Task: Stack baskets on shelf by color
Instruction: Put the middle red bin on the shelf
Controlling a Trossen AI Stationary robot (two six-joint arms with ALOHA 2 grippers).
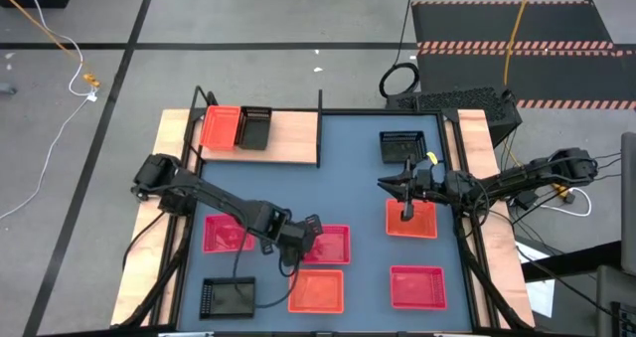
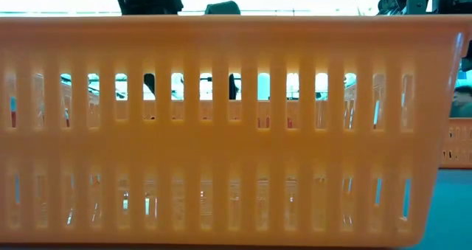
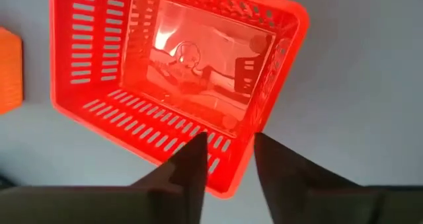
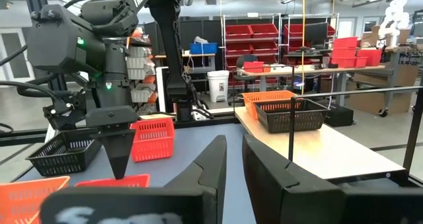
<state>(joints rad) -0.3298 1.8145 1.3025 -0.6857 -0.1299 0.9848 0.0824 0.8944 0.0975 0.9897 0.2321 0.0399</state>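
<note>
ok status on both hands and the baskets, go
Left hand open, straddling the pink-red basket's wall. Right hand over an orange basket. Shelf holds one orange, one black. Nothing blocking.

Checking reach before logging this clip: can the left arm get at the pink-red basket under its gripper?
Probably yes. The left gripper sits at the basket's near wall, fingers straddling it, nothing in between.

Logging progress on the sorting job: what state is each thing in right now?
shelf: holds two baskets, the rest bare.
orange basket on shelf: upright, beside the black one.
black basket on shelf: upright.
red basket: on the table, left hand open at its wall.
right hand: over an orange basket, holding nothing.
</note>
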